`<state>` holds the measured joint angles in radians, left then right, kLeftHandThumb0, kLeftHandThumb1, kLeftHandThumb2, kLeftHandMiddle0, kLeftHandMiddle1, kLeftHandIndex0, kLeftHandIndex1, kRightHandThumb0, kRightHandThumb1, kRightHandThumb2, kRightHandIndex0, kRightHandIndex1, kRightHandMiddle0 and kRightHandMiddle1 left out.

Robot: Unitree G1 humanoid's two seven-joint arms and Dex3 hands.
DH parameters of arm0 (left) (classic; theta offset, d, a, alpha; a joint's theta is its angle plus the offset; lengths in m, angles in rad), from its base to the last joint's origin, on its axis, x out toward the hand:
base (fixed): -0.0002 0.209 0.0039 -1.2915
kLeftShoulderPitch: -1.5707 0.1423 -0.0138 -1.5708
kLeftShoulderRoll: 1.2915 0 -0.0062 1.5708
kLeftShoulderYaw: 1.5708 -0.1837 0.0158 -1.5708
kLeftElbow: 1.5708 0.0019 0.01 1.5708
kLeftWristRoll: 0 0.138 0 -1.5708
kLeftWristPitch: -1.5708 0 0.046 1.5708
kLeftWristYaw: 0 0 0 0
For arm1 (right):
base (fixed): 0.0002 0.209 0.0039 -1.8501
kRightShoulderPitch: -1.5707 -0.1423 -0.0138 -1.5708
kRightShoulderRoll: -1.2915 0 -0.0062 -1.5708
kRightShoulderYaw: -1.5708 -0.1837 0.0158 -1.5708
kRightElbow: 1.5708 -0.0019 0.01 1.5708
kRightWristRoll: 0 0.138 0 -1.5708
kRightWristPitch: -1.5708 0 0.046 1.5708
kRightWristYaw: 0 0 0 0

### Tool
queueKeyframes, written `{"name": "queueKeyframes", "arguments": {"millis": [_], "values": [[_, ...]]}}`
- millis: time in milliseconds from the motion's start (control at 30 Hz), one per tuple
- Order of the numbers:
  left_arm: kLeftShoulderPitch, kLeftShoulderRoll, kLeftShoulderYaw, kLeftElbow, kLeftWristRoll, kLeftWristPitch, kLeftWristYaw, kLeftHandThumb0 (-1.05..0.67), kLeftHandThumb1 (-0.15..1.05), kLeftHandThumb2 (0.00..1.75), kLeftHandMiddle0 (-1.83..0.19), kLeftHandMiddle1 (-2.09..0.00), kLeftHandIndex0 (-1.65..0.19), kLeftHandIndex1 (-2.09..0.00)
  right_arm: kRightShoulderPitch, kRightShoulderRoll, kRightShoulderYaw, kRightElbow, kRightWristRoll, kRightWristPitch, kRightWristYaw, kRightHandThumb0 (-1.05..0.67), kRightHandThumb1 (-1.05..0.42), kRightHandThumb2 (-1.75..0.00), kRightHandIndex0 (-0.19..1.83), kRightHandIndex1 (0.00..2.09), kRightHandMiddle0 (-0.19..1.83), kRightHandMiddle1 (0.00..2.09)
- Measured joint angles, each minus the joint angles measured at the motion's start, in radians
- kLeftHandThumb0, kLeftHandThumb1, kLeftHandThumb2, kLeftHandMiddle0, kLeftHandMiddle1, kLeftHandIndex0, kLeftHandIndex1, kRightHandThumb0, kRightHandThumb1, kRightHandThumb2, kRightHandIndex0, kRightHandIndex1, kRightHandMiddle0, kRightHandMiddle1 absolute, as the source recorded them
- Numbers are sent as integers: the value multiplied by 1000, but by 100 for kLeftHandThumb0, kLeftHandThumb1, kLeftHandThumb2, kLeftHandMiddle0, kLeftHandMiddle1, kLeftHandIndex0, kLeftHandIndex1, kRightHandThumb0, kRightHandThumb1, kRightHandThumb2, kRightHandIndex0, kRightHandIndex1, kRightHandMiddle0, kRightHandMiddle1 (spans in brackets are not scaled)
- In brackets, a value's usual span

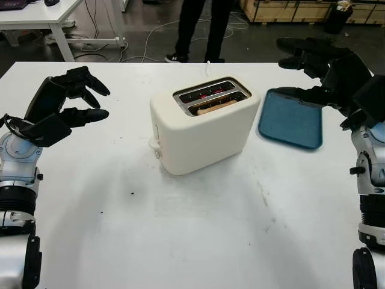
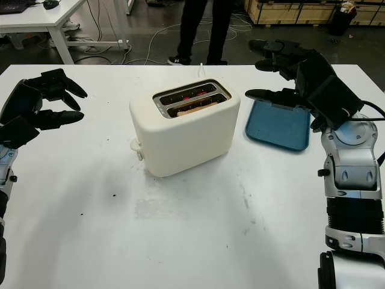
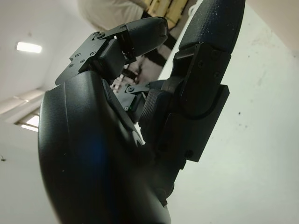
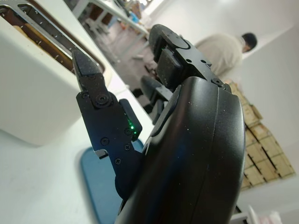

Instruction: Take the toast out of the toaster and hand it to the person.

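A cream toaster [image 1: 201, 129] stands in the middle of the white table [image 1: 192, 241], its two slots facing up. A slice of toast [image 1: 212, 107] sits low in the slot nearer me; the far slot glows red inside. My left hand [image 1: 84, 99] is open, raised above the table well to the left of the toaster. My right hand [image 2: 274, 69] is open too, held over the far right of the table above a blue tray [image 2: 278, 125]. A person [image 1: 201, 27] stands beyond the table's far edge, seen from the legs down.
The blue tray lies flat to the right of the toaster. A white cord [image 1: 207, 63] runs from the toaster off the far edge. Another white desk [image 1: 42, 18] and cables on the floor lie behind. Wooden crates [image 1: 289, 9] stand at the back right.
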<state>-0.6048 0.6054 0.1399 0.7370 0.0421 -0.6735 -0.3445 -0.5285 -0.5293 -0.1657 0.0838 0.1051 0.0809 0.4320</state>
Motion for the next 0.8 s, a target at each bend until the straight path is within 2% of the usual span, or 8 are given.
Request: {"name": "queueKeyframes", "arguments": {"millis": [800], "values": [[0,-4,0,0,-3,1,0,-105,92,9,-53,-134,-43,-124,0,0,0,0,-4,0,0,-26,-70,0,18,84,59,1]]}}
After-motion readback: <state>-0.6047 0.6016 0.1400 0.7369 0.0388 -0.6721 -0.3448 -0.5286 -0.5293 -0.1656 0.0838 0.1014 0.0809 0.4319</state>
